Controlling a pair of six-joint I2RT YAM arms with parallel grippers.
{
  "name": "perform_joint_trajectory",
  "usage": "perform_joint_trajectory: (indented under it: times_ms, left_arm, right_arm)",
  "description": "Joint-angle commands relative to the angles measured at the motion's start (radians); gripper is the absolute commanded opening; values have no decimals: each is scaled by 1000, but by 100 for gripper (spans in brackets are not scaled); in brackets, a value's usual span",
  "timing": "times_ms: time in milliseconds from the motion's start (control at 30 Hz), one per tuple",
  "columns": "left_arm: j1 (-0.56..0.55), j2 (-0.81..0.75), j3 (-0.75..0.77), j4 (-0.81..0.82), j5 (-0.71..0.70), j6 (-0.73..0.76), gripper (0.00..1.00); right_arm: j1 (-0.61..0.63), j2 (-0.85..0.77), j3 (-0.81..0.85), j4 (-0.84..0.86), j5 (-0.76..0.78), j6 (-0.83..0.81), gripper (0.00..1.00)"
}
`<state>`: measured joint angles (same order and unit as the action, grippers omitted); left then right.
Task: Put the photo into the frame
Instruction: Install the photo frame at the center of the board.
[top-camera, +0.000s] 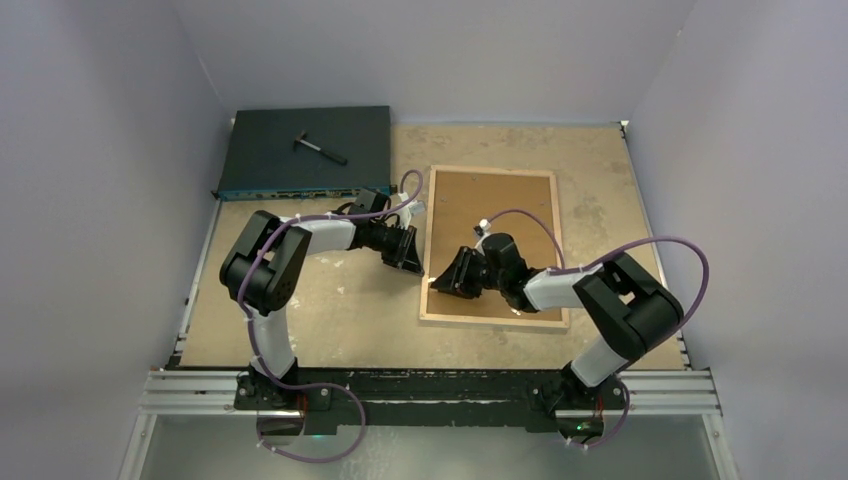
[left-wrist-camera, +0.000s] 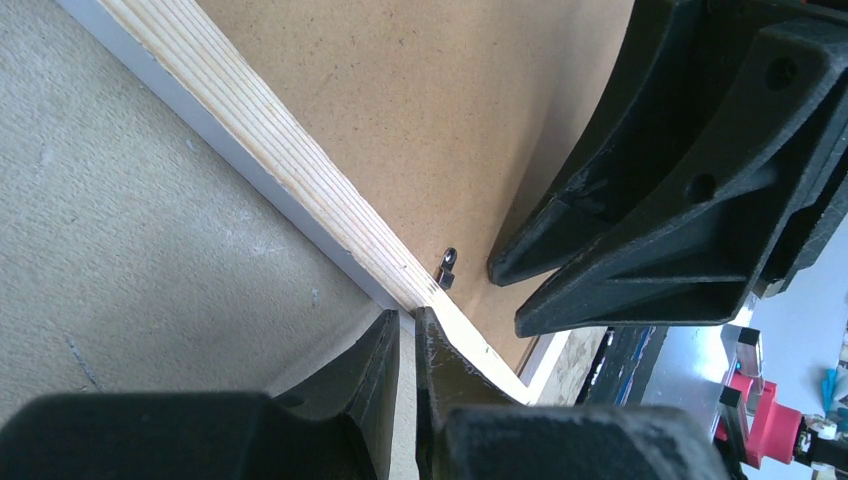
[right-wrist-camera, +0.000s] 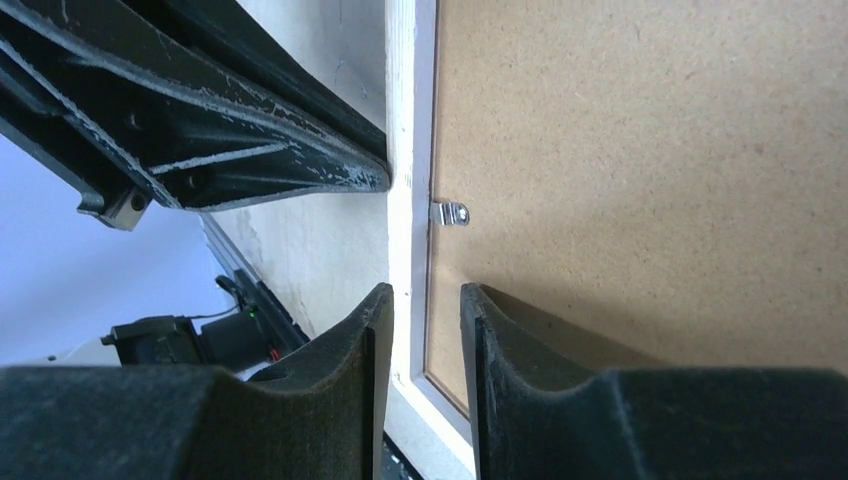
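Observation:
The frame (top-camera: 493, 171) lies face down on the table, light wood back up, with the plain brown backing board (top-camera: 495, 220) set inside it. The photo is hidden. My left gripper (top-camera: 408, 255) is shut, its tips (left-wrist-camera: 408, 318) at the outer edge of the frame's left rail (left-wrist-camera: 280, 150). Just across from it, my right gripper (top-camera: 445, 282) is open. Its fingers are inside that same rail (right-wrist-camera: 408, 250) near the frame's near left corner, both over the board (right-wrist-camera: 425, 292). A small metal tab (right-wrist-camera: 452, 212) sits on the rail's inner edge.
A dark flat box (top-camera: 300, 150) with a small hammer-like tool (top-camera: 320, 147) on it stands at the back left, close to the left arm. White walls close in three sides. A metal rail (top-camera: 430, 392) runs along the near edge.

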<state>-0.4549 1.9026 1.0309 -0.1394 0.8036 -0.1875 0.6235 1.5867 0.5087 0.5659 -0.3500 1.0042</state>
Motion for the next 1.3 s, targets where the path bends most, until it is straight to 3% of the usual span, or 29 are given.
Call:
perform_joint_trajectory:
  times_ms: [0, 633, 800, 933, 1267]
  left_arm:
    - [-1, -15, 4, -17, -68, 39, 8]
    - [0, -31, -9, -28, -64, 48, 8]
    - [2, -49, 2, -59, -65, 67, 8]
    - [4, -50, 5, -67, -60, 70, 7]
    - [4, -57, 6, -55, -53, 54, 7]
  right_arm:
    - [10, 46, 20, 81, 32, 43, 34]
    - [28, 93, 101, 86, 68, 33, 24]
    - [27, -13, 101, 26, -22, -5, 28]
    - [10, -76, 127, -48, 10, -34, 32]
    - [-28, 31, 188, -107, 36, -154, 35]
